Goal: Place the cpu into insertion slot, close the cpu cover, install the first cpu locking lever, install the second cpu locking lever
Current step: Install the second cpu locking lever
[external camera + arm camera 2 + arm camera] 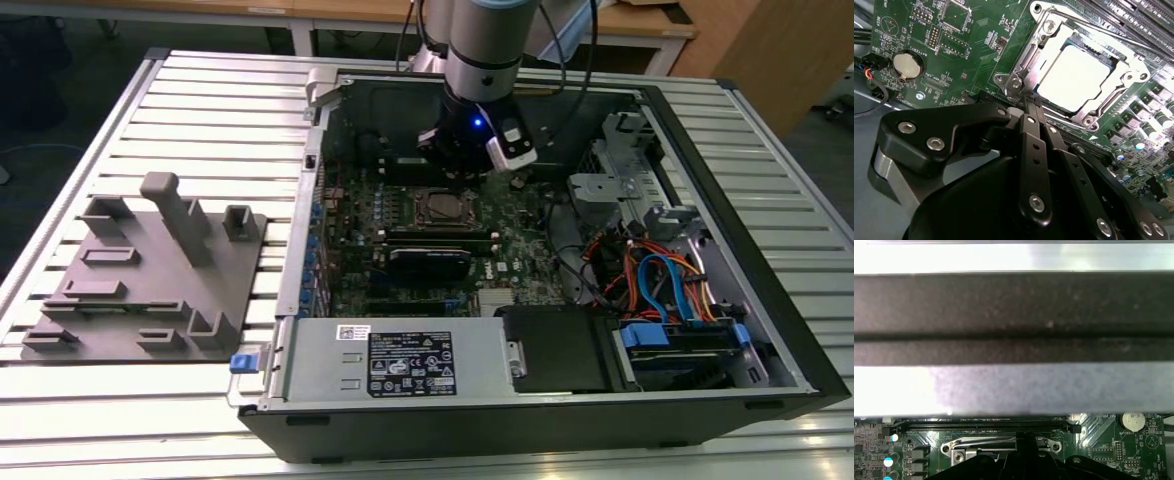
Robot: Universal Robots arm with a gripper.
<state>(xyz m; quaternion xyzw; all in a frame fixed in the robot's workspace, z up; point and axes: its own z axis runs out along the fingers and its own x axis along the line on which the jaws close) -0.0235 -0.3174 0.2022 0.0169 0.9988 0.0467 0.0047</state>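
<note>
Claw: black gripper (pixel 1030 102), fingers pressed together, grasping nothing.
Chip: one silver-grey square cpu (pixel 1076 77), just beyond the fingertips, seated in the insertion slot (pixel 441 207).
Cover: one silver windowed cpu cover (pixel 1056 37), lying down around it.

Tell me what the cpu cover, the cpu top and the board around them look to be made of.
The cpu cover: bright bare metal, probably stamped steel; it glints and has thin bent edges.
The cpu top: smooth pale metal with a satin sheen, glaring under the light.
The board: glossy green laminate, likely fibreglass, with fine printed traces.
</note>
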